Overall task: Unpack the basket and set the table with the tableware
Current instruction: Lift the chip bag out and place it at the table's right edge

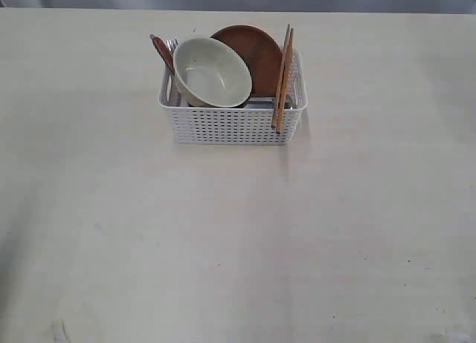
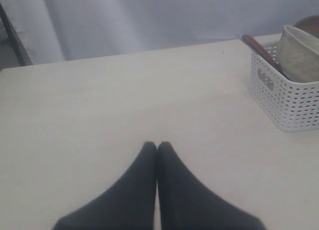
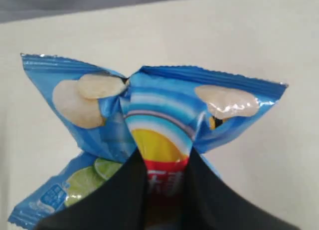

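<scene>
The white lattice basket (image 1: 230, 125) stands on the cream table (image 1: 223, 239) at the far middle. In it lean a pale bowl (image 1: 212, 71), a brown plate (image 1: 256, 53), two chopsticks (image 1: 282, 75), a reddish wooden spoon (image 1: 162, 51) and a steel handle (image 1: 172, 45). I see no cup. Neither arm shows in the exterior view. My left gripper (image 2: 157, 145) is shut and empty above bare table, the basket (image 2: 286, 98) and bowl (image 2: 299, 53) off to one side. My right gripper (image 3: 163, 162) is shut on a blue chip bag (image 3: 154, 105), crumpling its middle.
A pale curtain (image 2: 124, 20) hangs beyond the table's far edge, with a dark frame post (image 2: 12, 35) at one corner. Bare tabletop (image 1: 111, 172) stretches to both sides of the basket and in front of it.
</scene>
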`<act>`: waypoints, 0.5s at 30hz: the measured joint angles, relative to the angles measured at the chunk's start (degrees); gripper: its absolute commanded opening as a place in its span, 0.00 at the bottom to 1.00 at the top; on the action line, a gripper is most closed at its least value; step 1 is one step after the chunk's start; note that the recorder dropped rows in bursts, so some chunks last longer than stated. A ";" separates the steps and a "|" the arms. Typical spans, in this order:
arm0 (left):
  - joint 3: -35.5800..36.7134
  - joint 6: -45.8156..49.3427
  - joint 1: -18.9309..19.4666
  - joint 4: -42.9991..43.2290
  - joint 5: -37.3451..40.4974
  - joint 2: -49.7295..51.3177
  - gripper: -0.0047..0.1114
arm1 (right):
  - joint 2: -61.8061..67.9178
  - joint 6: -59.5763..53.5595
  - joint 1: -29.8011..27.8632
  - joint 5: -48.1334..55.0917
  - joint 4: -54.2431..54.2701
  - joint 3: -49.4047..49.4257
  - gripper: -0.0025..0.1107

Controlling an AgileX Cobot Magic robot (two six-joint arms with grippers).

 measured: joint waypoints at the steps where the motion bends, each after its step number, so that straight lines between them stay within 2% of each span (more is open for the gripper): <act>1: 0.00 0.00 0.00 0.00 0.00 0.00 0.04 | 1.03 0.14 -1.74 -0.99 0.23 1.54 0.02; 7: 0.00 0.00 0.00 0.00 0.00 0.00 0.04 | 7.87 -2.15 -8.68 -5.08 3.17 8.40 0.02; 14: 0.00 0.00 0.00 0.00 0.00 0.00 0.04 | 16.50 -3.34 -8.96 -5.90 4.88 8.94 0.02; 15: 0.00 0.00 0.00 0.00 0.00 0.00 0.04 | 16.84 -3.61 -8.96 -5.92 4.88 8.94 0.07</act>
